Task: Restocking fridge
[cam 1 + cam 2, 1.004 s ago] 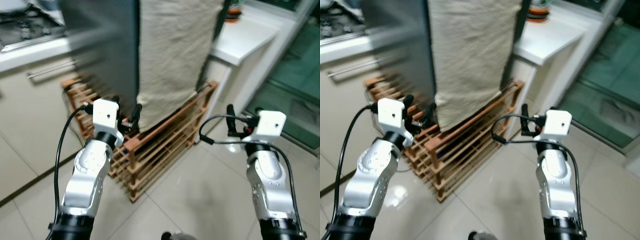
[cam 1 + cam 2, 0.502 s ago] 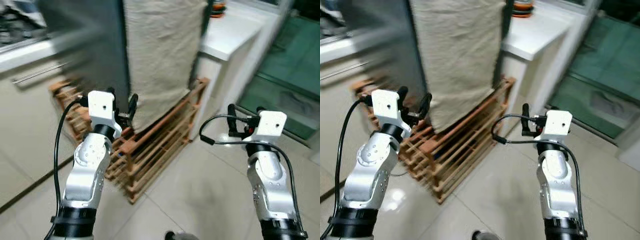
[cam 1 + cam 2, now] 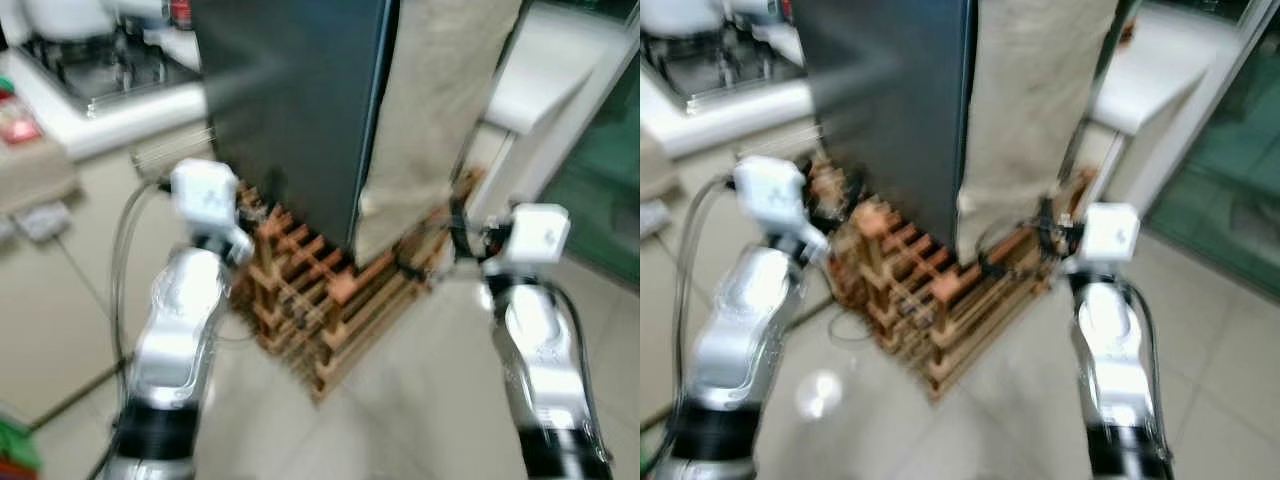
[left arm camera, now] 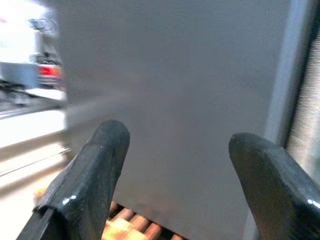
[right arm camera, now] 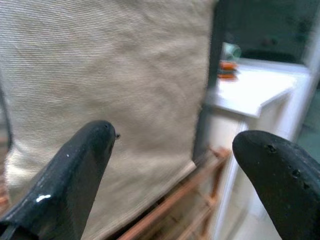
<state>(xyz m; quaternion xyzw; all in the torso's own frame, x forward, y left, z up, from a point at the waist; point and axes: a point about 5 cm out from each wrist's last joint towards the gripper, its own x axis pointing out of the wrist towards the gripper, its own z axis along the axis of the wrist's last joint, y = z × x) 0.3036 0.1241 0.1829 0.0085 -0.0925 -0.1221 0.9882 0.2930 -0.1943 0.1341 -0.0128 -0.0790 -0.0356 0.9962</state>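
Head views are blurred. Nearest, both silver arms are raised over the pale tiled floor (image 3: 420,400). Left gripper (image 4: 175,170) and right gripper (image 5: 170,165): jaws released, wide apart, holding nothing. Beyond them a low wooden slatted rack (image 3: 330,300) carries the tall dark grey fridge (image 3: 290,110). A beige woven cloth (image 3: 430,110) hangs beside it. Left wrist view faces the fridge wall; right wrist view faces the cloth, w/ a white tabletop (image 5: 250,92) behind carrying a small orange item (image 5: 226,65). Far left, a stove top (image 3: 100,75).

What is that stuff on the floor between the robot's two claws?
A wooden rack of slats, under the dark fridge and its beige cloth, lies between the left gripper and right gripper; the eye views show it.
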